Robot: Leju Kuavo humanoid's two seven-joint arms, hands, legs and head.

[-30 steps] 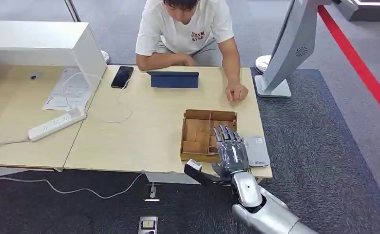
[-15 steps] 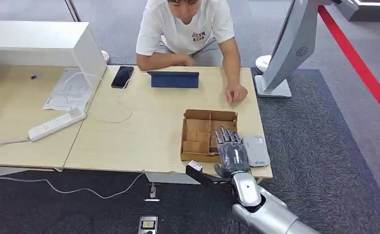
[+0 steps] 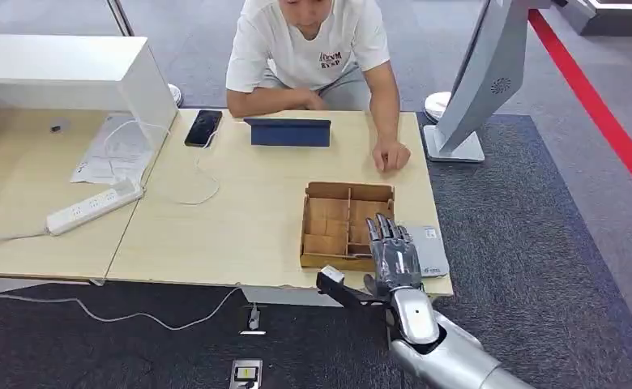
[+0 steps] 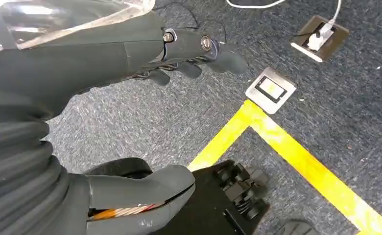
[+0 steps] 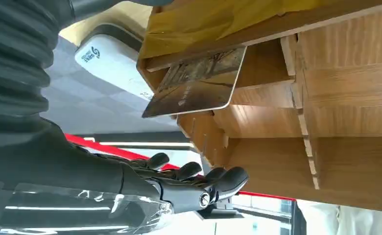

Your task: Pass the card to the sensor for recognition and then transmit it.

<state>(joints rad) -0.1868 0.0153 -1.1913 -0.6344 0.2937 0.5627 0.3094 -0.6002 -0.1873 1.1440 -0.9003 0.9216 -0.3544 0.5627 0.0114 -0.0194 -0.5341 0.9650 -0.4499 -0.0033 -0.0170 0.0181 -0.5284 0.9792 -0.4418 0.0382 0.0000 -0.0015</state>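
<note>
Silver right hand (image 3: 393, 259) nearest, hovering at the near right corner of the wooden tray (image 3: 322, 242), fingers spread and holding nothing. Left hand (image 4: 179, 56) hanging low over carpet, fingers loosely apart, also holding nothing. Beyond the right hand's fingers, seen close from the right wrist: card (image 5: 199, 83) leaning in an end compartment, one rounded corner free. Probably light, thin, stiff and slick; best pinched by that free edge. From the head: grey sensor pad (image 3: 426, 250) just beside the tray. Farther off, a person's hand (image 3: 392, 154) resting on the table (image 3: 240, 194).
</note>
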